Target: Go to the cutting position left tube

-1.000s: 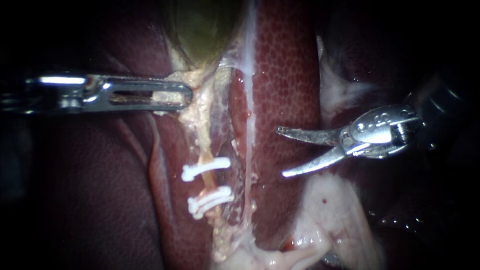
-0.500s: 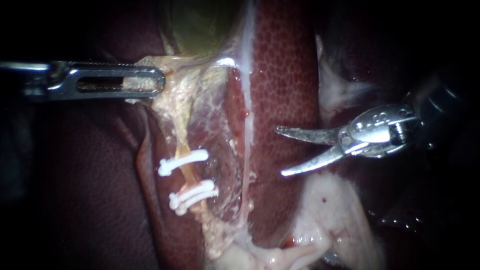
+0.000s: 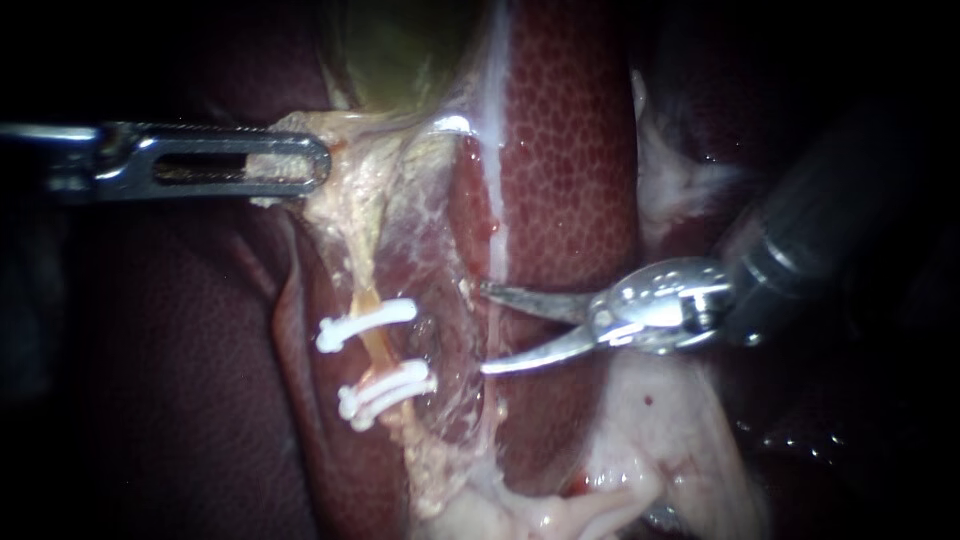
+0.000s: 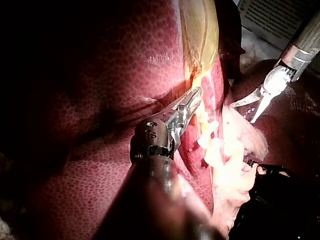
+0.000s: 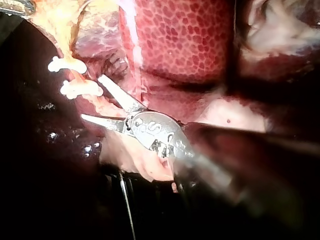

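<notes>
1. Over at 9 o'clock in the endoscope view, the left instrument (image 3: 312, 165) reaches in level. Its slotted jaws are clamped flat on a pale tissue flap (image 3: 350, 195) and hold it taut. The left wrist view shows the same grip (image 4: 192, 100).
2. At 12 o'clock sits the green gallbladder (image 3: 400, 50), with the flap hanging from its lower end.
3. The left tube (image 3: 373, 345) is a thin tan strand at about 7 o'clock from centre, running down from the flap. A white upper clip (image 3: 365, 325) crosses it, lower clips (image 3: 388, 393) cross it further down, and a short bare stretch shows between them.
4. Just at its 3 o'clock lies a glistening membrane (image 3: 445, 330), then the mottled red liver (image 3: 570, 150).
5. In from 3 o'clock comes the right instrument (image 3: 487, 330). Its two curved blades are spread wide and hold nothing. The tips point to 9 o'clock, level with the upper clip and the bare stretch, near the tube but short of it. In the right wrist view (image 5: 92, 97) one blade tip sits just beside the lower clips; I cannot tell whether it touches.
</notes>
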`<state>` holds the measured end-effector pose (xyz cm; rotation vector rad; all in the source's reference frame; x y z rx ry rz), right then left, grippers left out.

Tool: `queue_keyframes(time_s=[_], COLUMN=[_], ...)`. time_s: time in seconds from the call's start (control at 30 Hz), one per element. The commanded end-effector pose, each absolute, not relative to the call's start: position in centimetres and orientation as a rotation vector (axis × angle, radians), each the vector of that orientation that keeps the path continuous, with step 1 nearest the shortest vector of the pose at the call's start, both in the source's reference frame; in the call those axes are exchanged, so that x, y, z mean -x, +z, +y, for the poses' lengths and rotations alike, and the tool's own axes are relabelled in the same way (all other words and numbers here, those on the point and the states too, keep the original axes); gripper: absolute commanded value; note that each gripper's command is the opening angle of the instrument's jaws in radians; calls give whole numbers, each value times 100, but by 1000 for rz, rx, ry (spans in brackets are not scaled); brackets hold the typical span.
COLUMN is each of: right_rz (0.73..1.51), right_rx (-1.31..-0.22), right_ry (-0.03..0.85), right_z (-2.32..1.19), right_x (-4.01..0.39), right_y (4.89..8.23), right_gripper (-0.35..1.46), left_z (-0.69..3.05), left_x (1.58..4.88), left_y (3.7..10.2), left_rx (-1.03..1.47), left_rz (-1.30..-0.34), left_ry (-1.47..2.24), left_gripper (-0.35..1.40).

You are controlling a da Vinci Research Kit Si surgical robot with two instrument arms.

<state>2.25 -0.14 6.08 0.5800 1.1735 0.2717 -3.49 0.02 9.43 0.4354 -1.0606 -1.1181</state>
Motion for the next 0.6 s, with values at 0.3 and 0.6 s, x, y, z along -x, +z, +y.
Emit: queue_keyframes(time_s=[0.3, 0.6], right_rz=[1146, 1146], right_rx=[-651, -680], right_ry=[271, 259], right_z=[-43, -53], right_x=[-259, -284], right_y=[653, 658], right_gripper=[143, 143], left_z=[1, 1], left_x=[350, 352], left_y=[944, 943], left_rx=[-435, -434], left_rz=[-1060, -1060], left_ry=[-1119, -1120], left_gripper=[-35, -35])
